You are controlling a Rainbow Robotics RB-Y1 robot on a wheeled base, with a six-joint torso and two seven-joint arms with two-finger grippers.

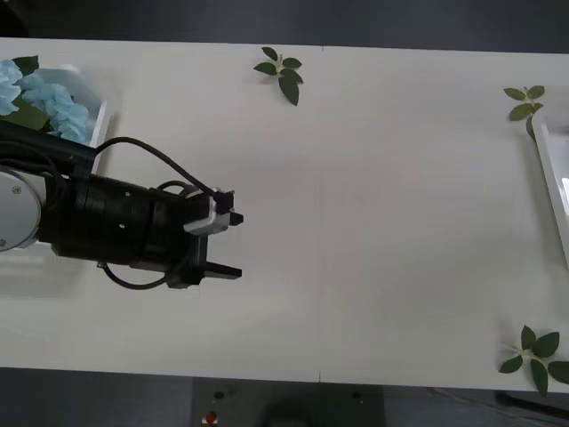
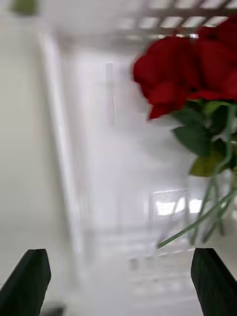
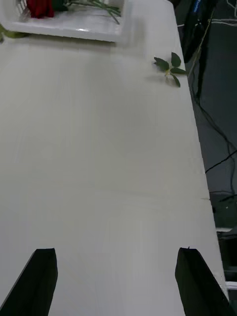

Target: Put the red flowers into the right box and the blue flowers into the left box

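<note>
Sorting appears finished; I'm holding both arms free.

My left gripper is hovering at 9 o'clock, black jaws apart, empty. Fluffy pale-blue flowers are lying in the left white tray; deep-red roses are resting in the right white tray, my right gripper gaping above.

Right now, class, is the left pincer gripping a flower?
No: the left pincer hangs open over bare table, nothing between its fingers.
</note>
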